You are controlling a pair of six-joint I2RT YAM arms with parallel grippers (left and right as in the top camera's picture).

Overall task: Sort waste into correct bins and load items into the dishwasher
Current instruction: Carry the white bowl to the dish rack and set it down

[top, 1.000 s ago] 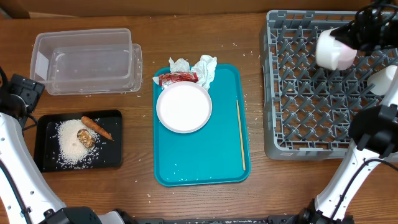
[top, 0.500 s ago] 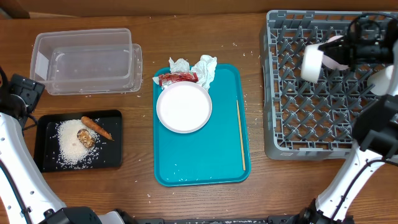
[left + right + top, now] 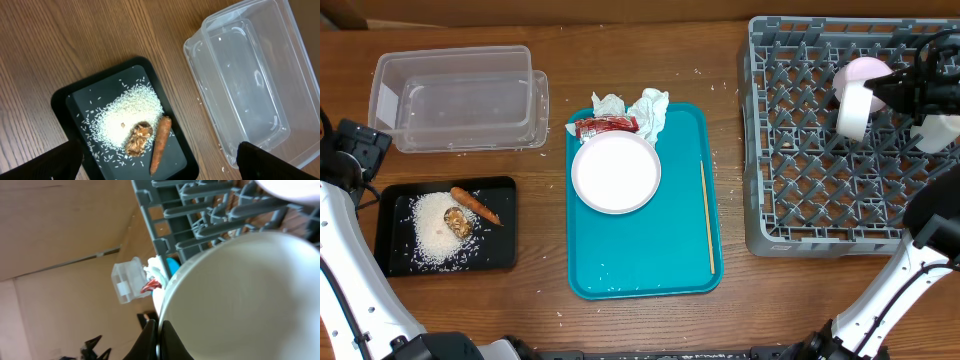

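bowl (image 3: pixel 854 98) held above dish rack (image 3: pixel 798 170)

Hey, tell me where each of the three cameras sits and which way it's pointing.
Overhead: above the table, facing straight down on teal tray, rack, tub and black tray; left arm and right arm show at the sides.
Left wrist: over the table's left end, facing down on black tray and tub; its open fingertips show in the bottom corners.
Right wrist: over the rack, tilted sideways, mostly filled by the bowl its fingers pinch.
Shared: overhead and left wrist both show black tray and tub.
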